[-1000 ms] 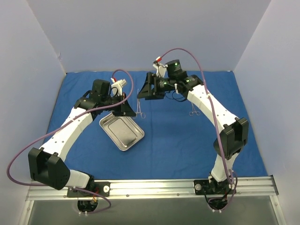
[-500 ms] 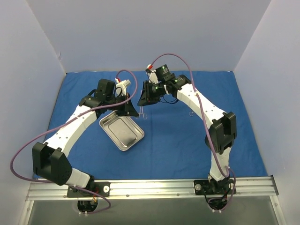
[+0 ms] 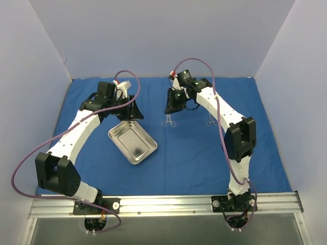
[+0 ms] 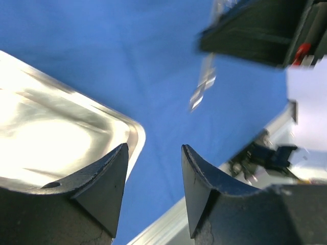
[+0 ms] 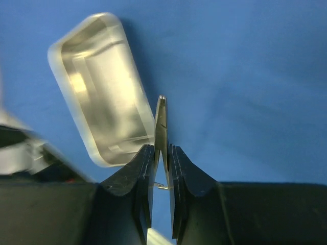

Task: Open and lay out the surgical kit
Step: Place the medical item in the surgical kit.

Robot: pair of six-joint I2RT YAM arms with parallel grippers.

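The cloth wrap [image 3: 194,153] was a plain deep blue with no pattern, filling the middle of the frame. The tray [image 3: 132,142], left of centre, was shiny silver with pale reflected patches. An instrument [image 3: 169,122] at centre and a second instrument [image 3: 212,122] to its right were thin and silver-grey. The left arm [image 3: 76,135] and right arm [image 3: 219,109] were white with black joints, trailed by purple cables [image 3: 194,58]. A red light [image 3: 194,82] showed at upper centre. The walls [image 3: 153,35] were pale lavender and the rail [image 3: 163,204] at the bottom was dull silver.
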